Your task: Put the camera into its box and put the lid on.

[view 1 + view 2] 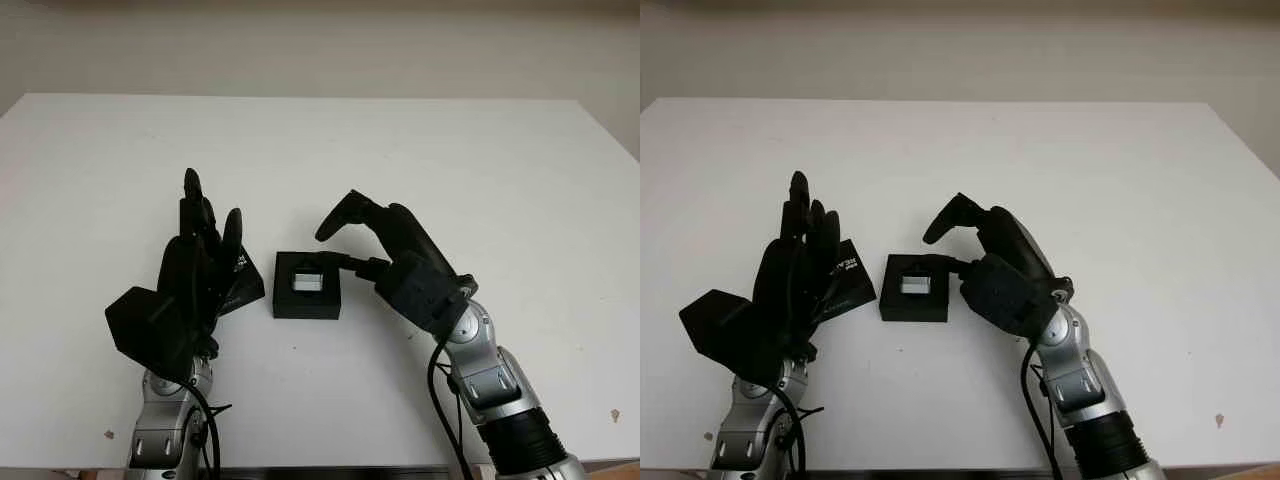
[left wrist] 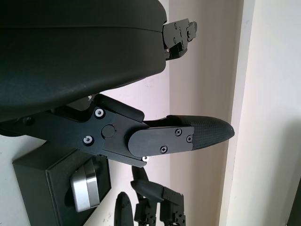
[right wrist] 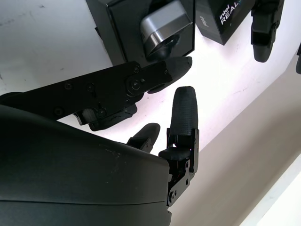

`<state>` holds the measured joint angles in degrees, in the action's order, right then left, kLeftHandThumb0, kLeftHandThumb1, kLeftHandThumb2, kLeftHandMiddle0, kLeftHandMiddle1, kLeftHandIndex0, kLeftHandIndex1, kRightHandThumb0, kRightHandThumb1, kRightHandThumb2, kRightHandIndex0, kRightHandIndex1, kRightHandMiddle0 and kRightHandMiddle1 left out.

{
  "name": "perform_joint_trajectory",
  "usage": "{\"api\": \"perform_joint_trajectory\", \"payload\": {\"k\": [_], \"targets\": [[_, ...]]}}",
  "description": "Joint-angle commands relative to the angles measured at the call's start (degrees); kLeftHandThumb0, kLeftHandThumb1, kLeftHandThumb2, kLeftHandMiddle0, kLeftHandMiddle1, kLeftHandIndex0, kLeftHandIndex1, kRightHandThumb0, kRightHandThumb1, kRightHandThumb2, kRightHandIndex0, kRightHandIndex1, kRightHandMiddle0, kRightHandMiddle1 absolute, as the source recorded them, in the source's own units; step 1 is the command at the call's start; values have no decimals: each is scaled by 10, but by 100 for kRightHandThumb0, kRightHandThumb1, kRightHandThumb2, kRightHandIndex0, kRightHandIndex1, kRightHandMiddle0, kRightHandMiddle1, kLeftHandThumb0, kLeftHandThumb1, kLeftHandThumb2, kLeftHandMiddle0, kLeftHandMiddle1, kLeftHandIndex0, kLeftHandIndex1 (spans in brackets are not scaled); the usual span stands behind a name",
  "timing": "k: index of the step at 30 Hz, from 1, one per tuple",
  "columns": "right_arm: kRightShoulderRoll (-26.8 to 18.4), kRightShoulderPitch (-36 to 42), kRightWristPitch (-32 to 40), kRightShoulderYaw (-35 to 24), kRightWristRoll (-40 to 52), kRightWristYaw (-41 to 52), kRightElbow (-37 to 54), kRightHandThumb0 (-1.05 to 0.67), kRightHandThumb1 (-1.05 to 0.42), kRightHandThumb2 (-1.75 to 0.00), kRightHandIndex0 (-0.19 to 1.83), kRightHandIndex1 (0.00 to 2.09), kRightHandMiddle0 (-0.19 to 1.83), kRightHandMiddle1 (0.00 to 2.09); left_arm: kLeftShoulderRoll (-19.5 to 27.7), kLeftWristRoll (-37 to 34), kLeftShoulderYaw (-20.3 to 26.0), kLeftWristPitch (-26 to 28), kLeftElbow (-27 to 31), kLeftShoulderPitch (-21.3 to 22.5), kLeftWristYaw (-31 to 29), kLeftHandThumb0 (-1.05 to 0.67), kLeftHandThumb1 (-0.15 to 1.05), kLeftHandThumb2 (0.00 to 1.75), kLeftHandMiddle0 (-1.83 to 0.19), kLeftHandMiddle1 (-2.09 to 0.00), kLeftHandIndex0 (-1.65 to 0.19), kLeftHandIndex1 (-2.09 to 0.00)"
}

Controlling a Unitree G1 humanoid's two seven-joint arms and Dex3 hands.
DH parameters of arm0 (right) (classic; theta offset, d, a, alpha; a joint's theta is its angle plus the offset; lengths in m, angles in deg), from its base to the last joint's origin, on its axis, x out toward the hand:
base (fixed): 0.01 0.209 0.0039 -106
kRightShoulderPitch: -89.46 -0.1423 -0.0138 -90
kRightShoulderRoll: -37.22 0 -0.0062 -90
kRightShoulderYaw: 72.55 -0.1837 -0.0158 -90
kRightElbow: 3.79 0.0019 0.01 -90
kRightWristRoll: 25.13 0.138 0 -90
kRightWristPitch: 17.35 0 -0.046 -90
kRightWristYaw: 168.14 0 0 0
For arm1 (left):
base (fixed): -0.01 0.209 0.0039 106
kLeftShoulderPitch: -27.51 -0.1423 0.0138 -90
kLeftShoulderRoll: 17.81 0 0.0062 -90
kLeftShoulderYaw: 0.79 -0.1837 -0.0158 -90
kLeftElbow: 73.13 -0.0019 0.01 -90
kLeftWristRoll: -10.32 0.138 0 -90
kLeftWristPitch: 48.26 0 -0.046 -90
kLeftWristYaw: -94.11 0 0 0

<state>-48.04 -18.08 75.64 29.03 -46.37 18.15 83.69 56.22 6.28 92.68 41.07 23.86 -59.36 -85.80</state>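
The black box [image 1: 283, 301] lies open at mid-table, and the silver camera [image 1: 306, 282] sits inside it. Its black lid [image 1: 845, 275], printed with white lettering, lies flat just left of the box, partly behind my left hand [image 1: 210, 220]. That hand is open and raised upright beside the lid, holding nothing. My right hand [image 1: 345, 240] is partly closed at the box's right side. One fingertip [image 3: 178, 66] sits at the box's right rim next to the camera [image 3: 162, 28], while the other fingers [image 1: 340, 215] arch above the table behind the box.
The white table [image 1: 480, 160] stretches wide behind and to both sides of the box. Its front edge runs close under my forearms. A few small specks [image 1: 615, 414] mark the front right corner.
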Motion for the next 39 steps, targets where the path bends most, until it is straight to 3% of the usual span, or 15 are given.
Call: {"api": "perform_joint_trajectory", "payload": {"k": [1,5,13,31,39], "targets": [[-2,4,10,0,4,7,17,-40,-96,-6,24,62,33,153,0,1,0,-6,-1,5,0,-75,105,48,19,0,19,-5],[-10,8,13,6,-1,22,25,-41,-95,-5,21,58,28,145,2,3,-1,-5,0,4,0,-76,105,48,19,-1,19,-5],[-46,28,-61,29,-38,17,30,-47,-89,-5,23,50,28,120,1,-2,1,-12,-3,4,-5,-74,105,48,19,0,19,-4],[-58,48,-120,51,-120,-31,16,-49,-90,-6,20,44,23,114,2,5,0,-12,0,-2,-1,-73,105,49,19,-1,19,-4],[-68,33,-142,76,-199,-89,-10,-49,-93,-6,22,44,26,112,2,1,0,-7,3,-5,-3,-74,105,49,19,0,19,-4]]}}
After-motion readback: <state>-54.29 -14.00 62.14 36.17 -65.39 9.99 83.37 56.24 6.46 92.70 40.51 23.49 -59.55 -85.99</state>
